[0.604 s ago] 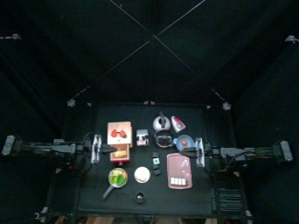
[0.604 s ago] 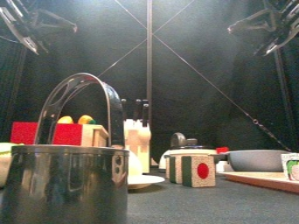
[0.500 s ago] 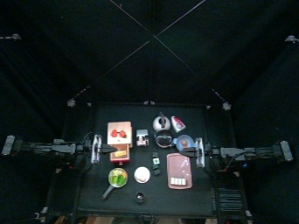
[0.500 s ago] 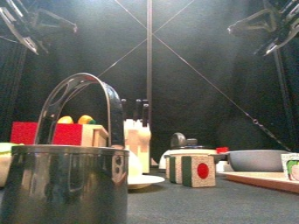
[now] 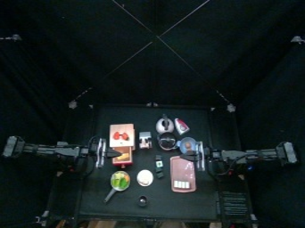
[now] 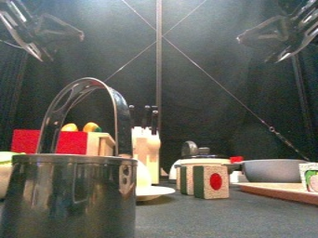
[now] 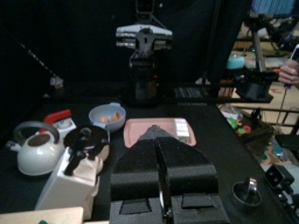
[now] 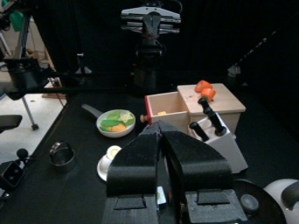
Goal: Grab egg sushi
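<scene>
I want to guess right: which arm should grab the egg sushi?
Left. The egg sushi lies on the table's left side, close to the left arm; the right arm waits on the far side.

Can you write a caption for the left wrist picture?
Shut left pincer faces the pink tray, with a kettle and blue bowl beside.

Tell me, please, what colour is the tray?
Pink; the tray shows best in the left wrist view.
</scene>
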Robot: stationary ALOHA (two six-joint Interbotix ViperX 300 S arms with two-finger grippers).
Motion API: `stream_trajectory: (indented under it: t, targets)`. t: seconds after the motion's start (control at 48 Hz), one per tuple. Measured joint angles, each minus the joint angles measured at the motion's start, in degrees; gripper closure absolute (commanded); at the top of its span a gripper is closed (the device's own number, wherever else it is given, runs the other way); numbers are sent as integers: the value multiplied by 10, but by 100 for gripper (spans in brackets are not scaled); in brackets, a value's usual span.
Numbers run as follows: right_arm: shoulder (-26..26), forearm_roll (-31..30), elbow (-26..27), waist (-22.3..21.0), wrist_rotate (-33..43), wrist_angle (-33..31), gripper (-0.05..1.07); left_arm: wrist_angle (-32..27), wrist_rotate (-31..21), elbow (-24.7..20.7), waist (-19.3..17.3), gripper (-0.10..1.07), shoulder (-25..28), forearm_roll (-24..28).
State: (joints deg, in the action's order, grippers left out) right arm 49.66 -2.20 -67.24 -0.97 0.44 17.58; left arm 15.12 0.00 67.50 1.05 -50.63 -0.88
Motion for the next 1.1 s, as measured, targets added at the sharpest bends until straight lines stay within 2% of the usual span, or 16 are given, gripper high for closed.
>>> stream_trajectory:
  t: [0.167, 0.229, 0.375, 0.479, 0.667, 0.875, 0.979, 1.104]
  targets:
    - [-27, 7, 0, -11, 1, 1, 102, -54, -1, -21, -3, 96, 47, -24]
    - [-33, 9, 0, -18, 2, 2, 102, -96, -2, -33, -6, 95, 62, -44]
    - [-45, 15, 1, -42, 2, 7, 102, -181, 0, -47, -32, 88, 83, -79]
    - [-54, 22, 1, -61, 2, 16, 102, -211, 0, -47, -64, 82, 87, -83]
    - [-60, 27, 4, -94, 2, 25, 102, -229, 1, -45, -100, 67, 90, -83]
    - [-62, 35, 14, -135, 7, 30, 102, -229, 2, -45, -100, 44, 98, -74]
    - [-67, 37, 15, -148, 9, 36, 102, -229, 2, -47, -100, 30, 119, -65]
    - [-69, 38, 15, -153, 9, 38, 102, -229, 3, -54, -100, 21, 157, -41]
